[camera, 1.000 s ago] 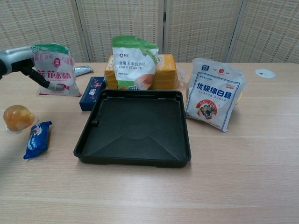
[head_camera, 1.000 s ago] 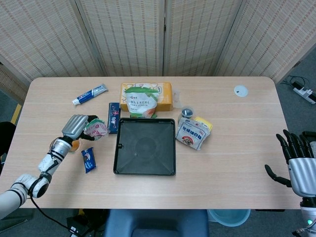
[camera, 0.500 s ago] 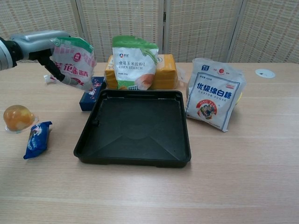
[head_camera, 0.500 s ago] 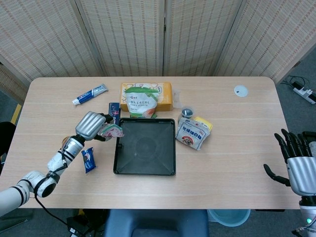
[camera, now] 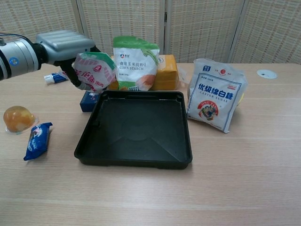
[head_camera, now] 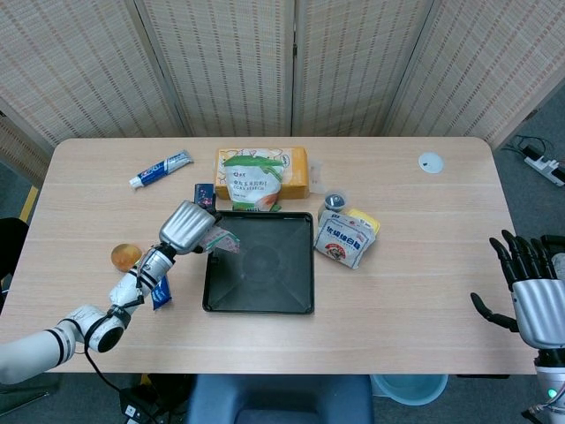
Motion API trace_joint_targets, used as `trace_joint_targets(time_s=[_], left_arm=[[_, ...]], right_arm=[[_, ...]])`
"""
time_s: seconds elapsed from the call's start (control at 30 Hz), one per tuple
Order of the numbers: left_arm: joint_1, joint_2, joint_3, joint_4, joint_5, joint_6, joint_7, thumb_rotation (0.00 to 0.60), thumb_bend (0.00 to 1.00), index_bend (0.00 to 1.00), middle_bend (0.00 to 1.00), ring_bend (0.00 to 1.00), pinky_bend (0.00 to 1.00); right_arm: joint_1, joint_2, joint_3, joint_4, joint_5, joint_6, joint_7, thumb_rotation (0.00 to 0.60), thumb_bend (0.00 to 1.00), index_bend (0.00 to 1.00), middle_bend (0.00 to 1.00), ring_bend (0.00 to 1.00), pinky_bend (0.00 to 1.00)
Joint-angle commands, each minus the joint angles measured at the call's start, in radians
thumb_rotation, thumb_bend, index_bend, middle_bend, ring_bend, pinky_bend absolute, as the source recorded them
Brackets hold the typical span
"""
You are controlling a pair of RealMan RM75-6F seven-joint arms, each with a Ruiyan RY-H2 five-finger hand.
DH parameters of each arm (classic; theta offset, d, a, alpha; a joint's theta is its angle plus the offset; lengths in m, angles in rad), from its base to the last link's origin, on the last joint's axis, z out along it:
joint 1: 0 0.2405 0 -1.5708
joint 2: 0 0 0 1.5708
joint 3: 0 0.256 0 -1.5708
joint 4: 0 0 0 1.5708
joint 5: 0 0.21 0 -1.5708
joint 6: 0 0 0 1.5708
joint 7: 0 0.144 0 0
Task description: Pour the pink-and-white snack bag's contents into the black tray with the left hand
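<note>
The left hand (camera: 66, 44) grips the pink-and-white snack bag (camera: 94, 70) in the upper left of the chest view, holding it tilted in the air at the left rear corner of the square black plastic tray (camera: 136, 129). In the head view the bag (head_camera: 221, 240) hangs over the tray's (head_camera: 260, 263) left edge, with the left hand (head_camera: 187, 228) just left of it. The right hand (head_camera: 530, 291) sits at the lower right of the head view, off the light wooden worktop (head_camera: 415, 265), holding nothing with its fingers spread apart. Behind the tray stands a green-and-white corn starch bag (camera: 135, 63). A white-and-blue sugar bag (camera: 215, 94) leans to the tray's right. At the left of the chest view lie an orange jelly cup (camera: 18, 118) and a small blue snack packet (camera: 37, 140).
</note>
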Motion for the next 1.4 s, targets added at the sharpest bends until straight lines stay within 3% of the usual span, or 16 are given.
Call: trace_joint_targets(time_s=[0.03, 0.37, 1.4], left_arm=[[-0.008, -0.031, 0.006, -0.008, -0.044, 0.023, 0.119, 0.6, 0.39, 0.59, 0.64, 0.59, 0.7], [0.005, -0.1, 0.03, 0.003, -0.099, 0.12, 0.399, 0.6, 0.39, 0.59, 0.64, 0.59, 0.7], [-0.021, -0.239, 0.076, 0.023, -0.222, 0.209, 0.944, 0.6, 0.4, 0.57, 0.64, 0.59, 0.7]], right_arm=[[0.0, 0.0, 0.0, 0.001, 0.0, 0.001, 0.001, 0.413, 0.34, 0.0, 0.05, 0.05, 0.0], [0.001, -0.003, -0.001, 0.003, 0.003, 0.001, 0.0, 0.41, 0.34, 0.0, 0.05, 0.04, 0.0], [-0.002, -0.01, -0.002, 0.013, 0.01, 0.008, 0.01, 0.413, 0.34, 0.0, 0.05, 0.02, 0.0]])
